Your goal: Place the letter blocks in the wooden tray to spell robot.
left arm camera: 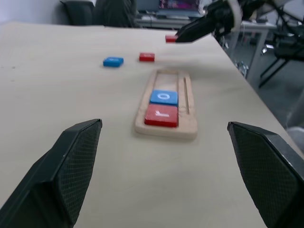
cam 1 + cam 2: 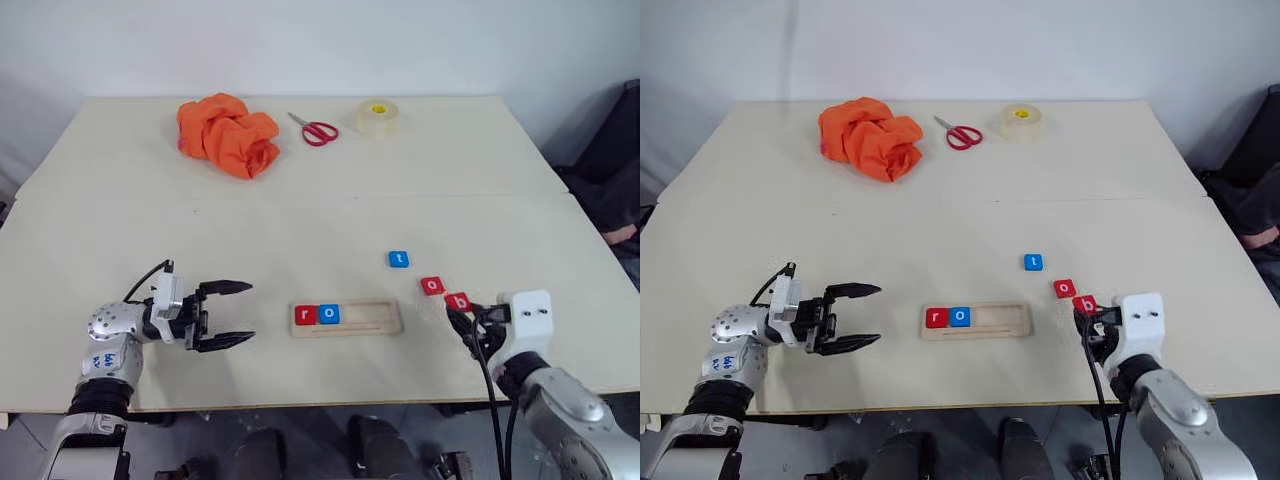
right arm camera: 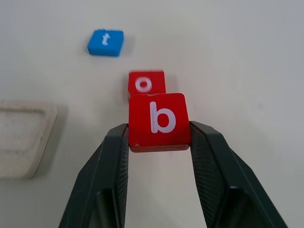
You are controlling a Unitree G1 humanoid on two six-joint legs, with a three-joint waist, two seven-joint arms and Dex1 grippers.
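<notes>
Wooden tray sits near centre, with red r and blue o filling its left end; three slots remain. We hold the red b in our right gripper; our left gripper waits wide, empty. Red o and blue t lie right of it

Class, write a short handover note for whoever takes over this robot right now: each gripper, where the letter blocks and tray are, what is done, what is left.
Right gripper: shut on the red b block.
Left gripper: open, holding nothing, left of the wooden tray.
Done: red r and blue o sit in the tray's left end.
Loose on the table, right of the tray: red o, blue t.
Left: place b, then o, then t.
</notes>
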